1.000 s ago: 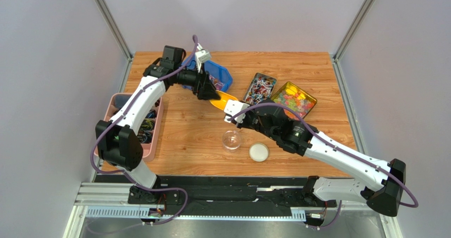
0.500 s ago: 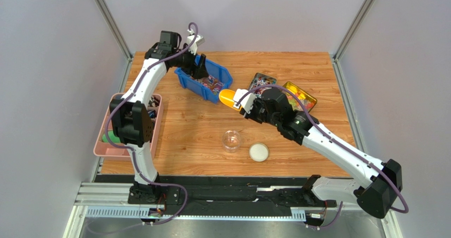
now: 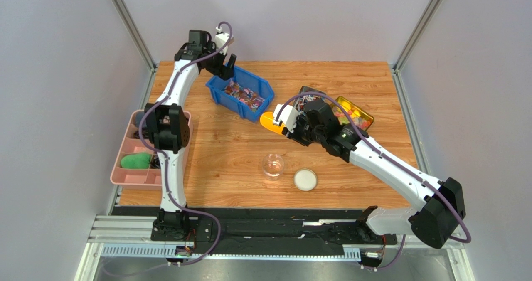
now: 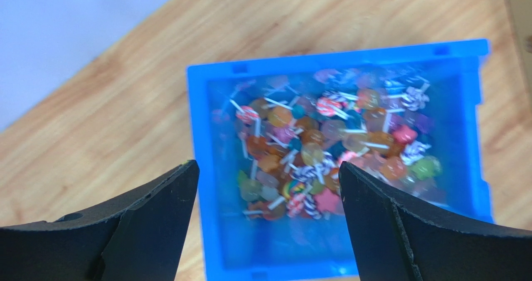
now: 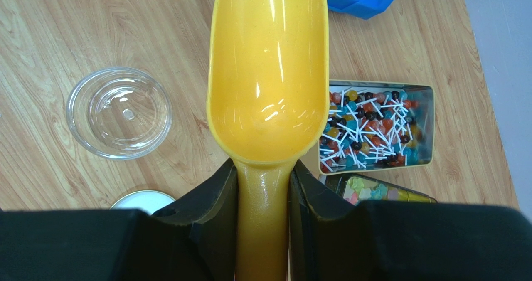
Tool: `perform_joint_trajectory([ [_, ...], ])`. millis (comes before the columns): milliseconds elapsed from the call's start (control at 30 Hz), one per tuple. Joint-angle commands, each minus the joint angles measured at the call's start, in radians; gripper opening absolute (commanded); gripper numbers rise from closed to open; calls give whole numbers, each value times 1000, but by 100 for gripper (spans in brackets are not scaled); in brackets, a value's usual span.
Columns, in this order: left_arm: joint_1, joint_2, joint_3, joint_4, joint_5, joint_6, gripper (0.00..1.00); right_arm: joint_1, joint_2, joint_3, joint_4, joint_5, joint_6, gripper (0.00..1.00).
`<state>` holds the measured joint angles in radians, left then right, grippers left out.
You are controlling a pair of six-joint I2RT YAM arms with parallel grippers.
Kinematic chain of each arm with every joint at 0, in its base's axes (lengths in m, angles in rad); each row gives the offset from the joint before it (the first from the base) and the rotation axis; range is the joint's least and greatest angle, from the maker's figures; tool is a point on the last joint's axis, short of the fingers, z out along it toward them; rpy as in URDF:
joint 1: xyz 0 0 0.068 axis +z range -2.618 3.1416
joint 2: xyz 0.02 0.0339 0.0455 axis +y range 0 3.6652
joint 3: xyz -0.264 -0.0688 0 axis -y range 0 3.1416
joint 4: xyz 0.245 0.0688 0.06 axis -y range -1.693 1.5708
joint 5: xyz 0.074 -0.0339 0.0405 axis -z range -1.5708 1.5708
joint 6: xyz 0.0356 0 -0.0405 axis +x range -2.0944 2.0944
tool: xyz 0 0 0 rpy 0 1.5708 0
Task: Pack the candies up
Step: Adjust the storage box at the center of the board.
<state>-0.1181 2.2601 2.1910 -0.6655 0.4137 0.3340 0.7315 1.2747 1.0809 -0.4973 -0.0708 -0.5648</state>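
Candies [image 4: 325, 145] beneath wide-spread left claw [image 4: 268, 167]

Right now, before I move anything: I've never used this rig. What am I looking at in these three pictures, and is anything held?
Two white robot arms, each ending in a two-finger gripper. The overhead picture looks down from behind them; the other two come from cameras on each wrist. The left gripper hangs open above a blue bin of candies. The right gripper clamps an empty yellow scoop. Also on the table: clear jar, white lid, lollipop tin, gummy tin, pink tray.
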Motion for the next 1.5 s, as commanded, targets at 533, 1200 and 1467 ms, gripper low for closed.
perform_joint_trajectory([
  [533,12,170,119,4,-155,188,78,-3,46,-10,52,25,-1,0],
  [1200,26,245,188,-161,-20,235,0,-21,153,177,-4,192,-30,0],
  [1467,15,205,188,-166,-3,90,0,-78,415,660,-297,181,0,0],
])
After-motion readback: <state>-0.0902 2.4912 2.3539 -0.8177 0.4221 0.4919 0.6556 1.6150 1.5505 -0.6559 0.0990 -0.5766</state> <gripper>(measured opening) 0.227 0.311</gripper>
